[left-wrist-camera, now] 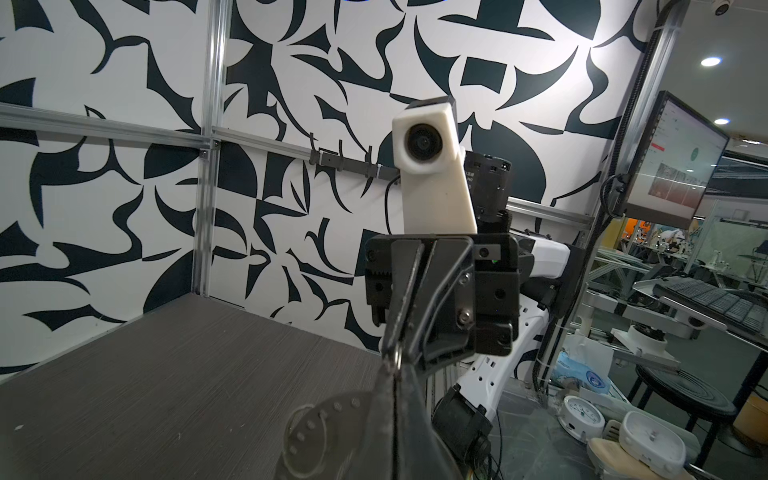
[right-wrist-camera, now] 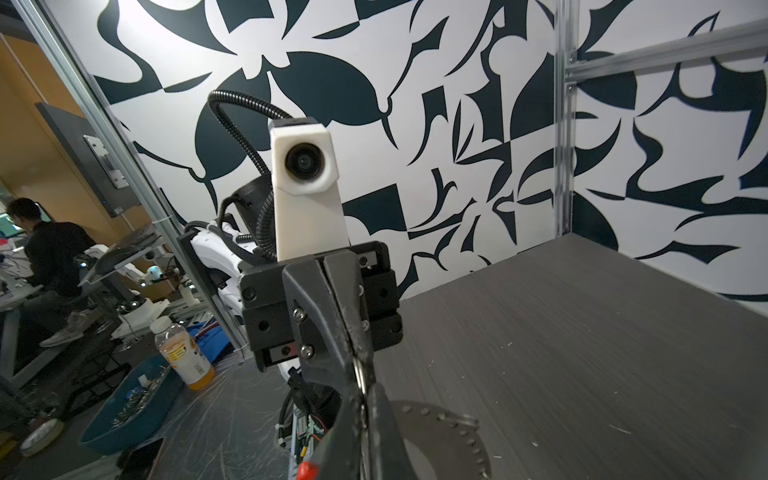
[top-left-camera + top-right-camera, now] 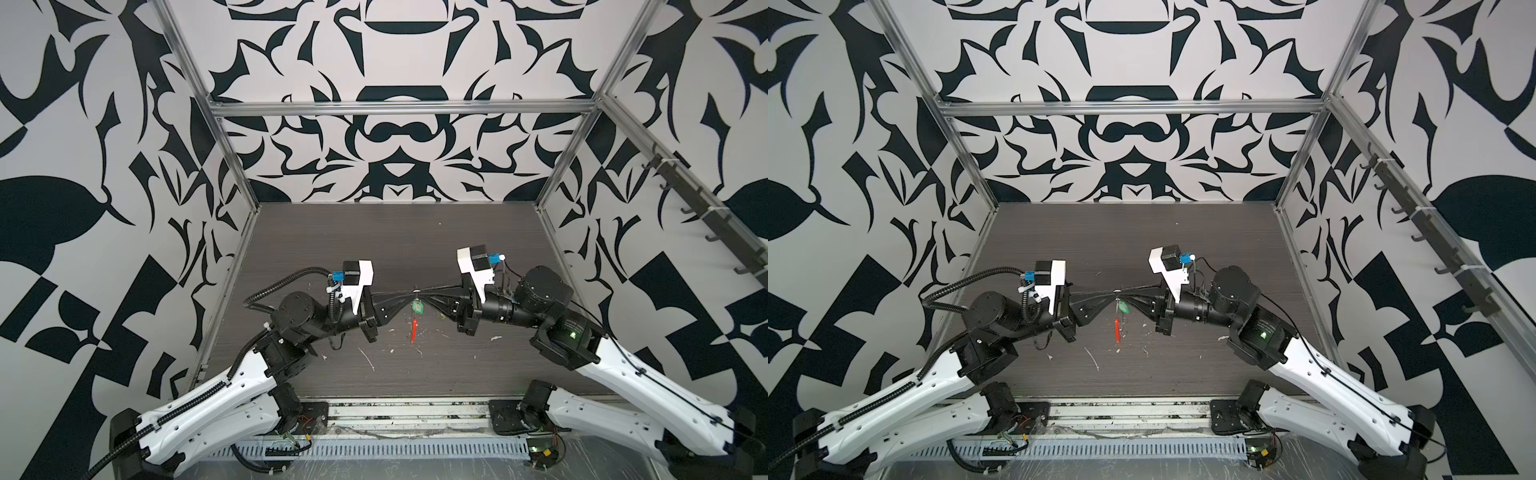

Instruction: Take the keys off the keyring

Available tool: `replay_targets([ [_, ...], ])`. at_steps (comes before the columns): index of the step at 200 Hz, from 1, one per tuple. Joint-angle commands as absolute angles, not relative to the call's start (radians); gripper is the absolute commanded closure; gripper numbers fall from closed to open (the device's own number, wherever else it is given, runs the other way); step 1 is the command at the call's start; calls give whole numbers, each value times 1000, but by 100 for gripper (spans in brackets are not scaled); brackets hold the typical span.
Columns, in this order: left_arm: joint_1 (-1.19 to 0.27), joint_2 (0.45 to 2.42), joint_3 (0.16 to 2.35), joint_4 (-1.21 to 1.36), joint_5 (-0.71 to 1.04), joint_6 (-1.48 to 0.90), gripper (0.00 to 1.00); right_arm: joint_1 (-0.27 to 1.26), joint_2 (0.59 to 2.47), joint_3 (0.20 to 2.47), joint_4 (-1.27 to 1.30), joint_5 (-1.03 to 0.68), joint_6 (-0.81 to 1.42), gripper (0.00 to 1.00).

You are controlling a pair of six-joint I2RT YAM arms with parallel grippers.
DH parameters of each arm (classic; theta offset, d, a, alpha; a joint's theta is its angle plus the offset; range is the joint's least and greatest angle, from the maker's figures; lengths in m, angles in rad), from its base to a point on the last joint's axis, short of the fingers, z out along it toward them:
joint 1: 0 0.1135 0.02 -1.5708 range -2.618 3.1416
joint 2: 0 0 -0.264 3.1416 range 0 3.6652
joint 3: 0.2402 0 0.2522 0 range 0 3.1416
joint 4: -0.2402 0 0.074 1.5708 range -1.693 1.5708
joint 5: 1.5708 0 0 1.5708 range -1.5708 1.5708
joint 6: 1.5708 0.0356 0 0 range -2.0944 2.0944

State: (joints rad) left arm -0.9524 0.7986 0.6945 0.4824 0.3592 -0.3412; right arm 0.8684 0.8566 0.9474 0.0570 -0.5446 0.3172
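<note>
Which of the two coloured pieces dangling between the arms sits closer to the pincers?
The green tag, just beneath where the left pincer and right pincer meet; the red sleeve shows farther off.

We are looking at a dark woodgrain worktop (image 3: 374, 241) with white scraps (image 3: 367, 358) lying scattered near its front; black-and-white patterned walls (image 3: 395, 54) are enclosing it.

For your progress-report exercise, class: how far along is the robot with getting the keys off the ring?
Done: nothing looks freed yet. In hand: the left hand and right hand both pinch the red-sleeved, thin dark-grey wire keyring, holding it aloft. Left: the green plastic tag hangs from the ring and must come off.
</note>
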Motion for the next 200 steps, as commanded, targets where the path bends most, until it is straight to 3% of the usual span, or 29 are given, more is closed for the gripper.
replay_targets([
  [1,-955,783,693,506,353,-336,100,873,853,983,119,-564,333,96],
  [82,-955,779,712,448,329,-340,100,873,849,1020,3,-554,305,100],
  [104,-955,744,721,347,304,-326,77,871,863,1097,-183,-549,224,100],
  [114,-955,724,725,293,295,-319,72,870,876,1131,-271,-543,187,100],
  [200,-955,759,834,-40,374,-240,62,867,1098,1445,-837,-558,-80,100],
])
